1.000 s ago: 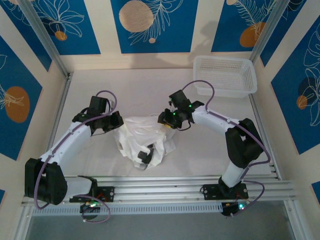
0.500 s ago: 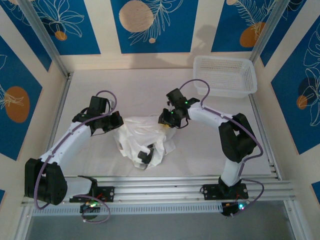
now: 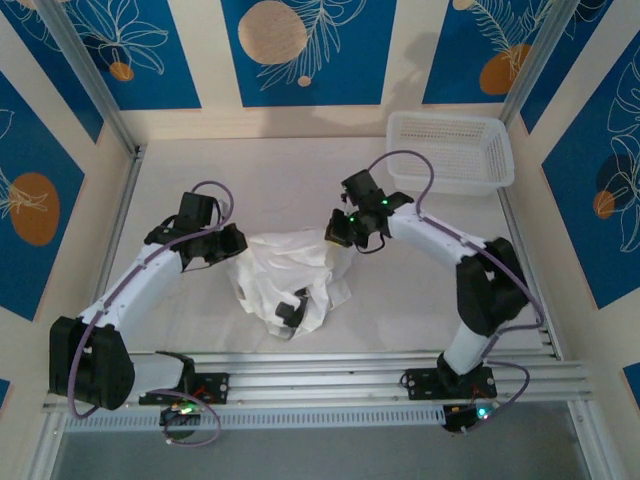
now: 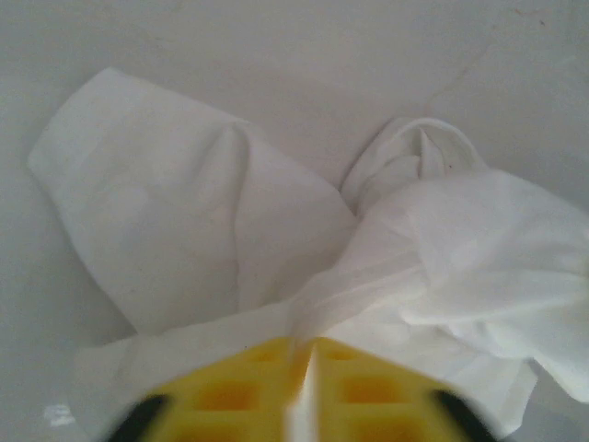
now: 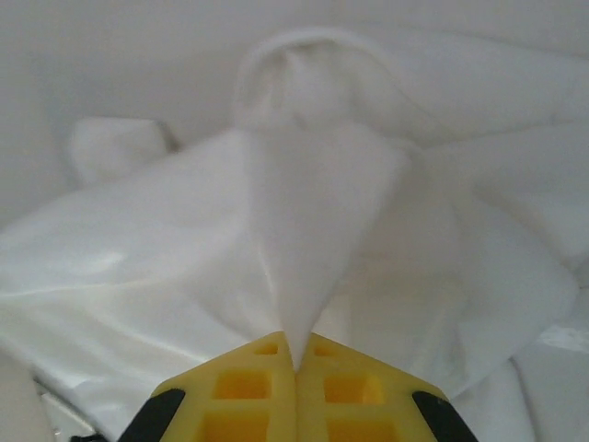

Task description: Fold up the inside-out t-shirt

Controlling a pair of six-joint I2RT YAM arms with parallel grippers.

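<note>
The inside-out t-shirt (image 3: 285,275) lies crumpled in a white heap at the table's middle, with a small dark label (image 3: 290,310) near its front edge. My left gripper (image 3: 232,245) sits at the heap's left edge. In the left wrist view its yellow fingers (image 4: 239,387) stand a narrow slit apart, and a ridge of t-shirt (image 4: 184,221) cloth runs into the left gripper (image 4: 308,345). My right gripper (image 3: 338,232) is at the heap's upper right. It is shut tight on a cone of t-shirt (image 5: 313,203) cloth drawn up into the right gripper (image 5: 296,354).
A white mesh basket (image 3: 450,150) stands at the back right of the table. Metal rails (image 3: 330,365) run along the near edge, and an upright frame post (image 3: 85,75) rises at the back left.
My right gripper has shut on the cloth and shifted slightly right, lifting a peak. The left fingers have parted a little at the same spot.
</note>
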